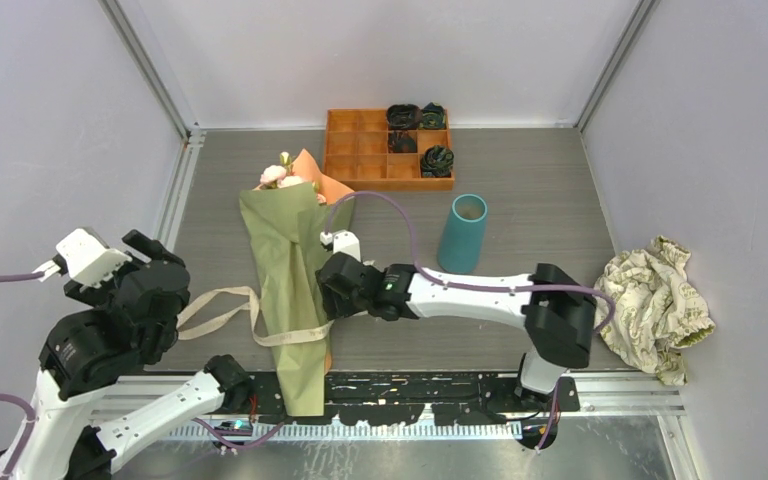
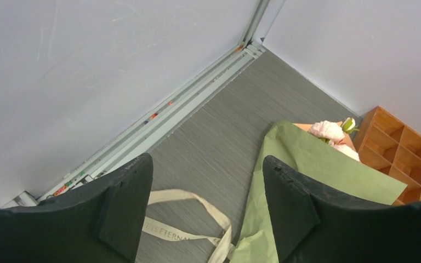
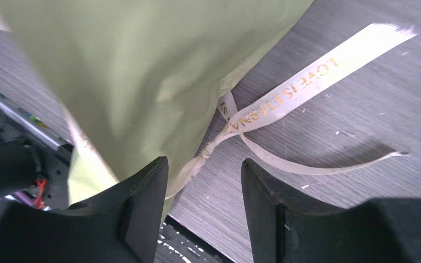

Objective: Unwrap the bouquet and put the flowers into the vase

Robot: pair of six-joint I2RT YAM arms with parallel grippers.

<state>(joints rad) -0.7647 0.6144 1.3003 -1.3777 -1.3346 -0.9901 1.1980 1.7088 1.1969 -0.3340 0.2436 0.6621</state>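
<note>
At mid-surface, bouquet (image 1: 285, 270): lies flat, narrow end near, wide end far, its olive paper closed round the stems.
Ribbon (image 1: 222, 305): a slack loop trails left of the cone and one band crosses its near part.
Flowers (image 1: 282, 176): only pink heads show at the far end; none are out.
Vase (image 1: 462, 233): upright, right of the bouquet and apart from it, with nothing in it.
Left tool (image 2: 205, 170): raised at the near left, released, nothing between its jaws.
Right tool (image 3: 204, 167): low at the cone's right edge, jaws apart over the ribbon, gripping nothing visible.
Progress: early, by my judgement. The ribbon is loosened at most; paper opening, lifting out and vase placement are left.
Top view only: vase, overall layout.
Right wrist only: a twisted knot against the paper.
</note>
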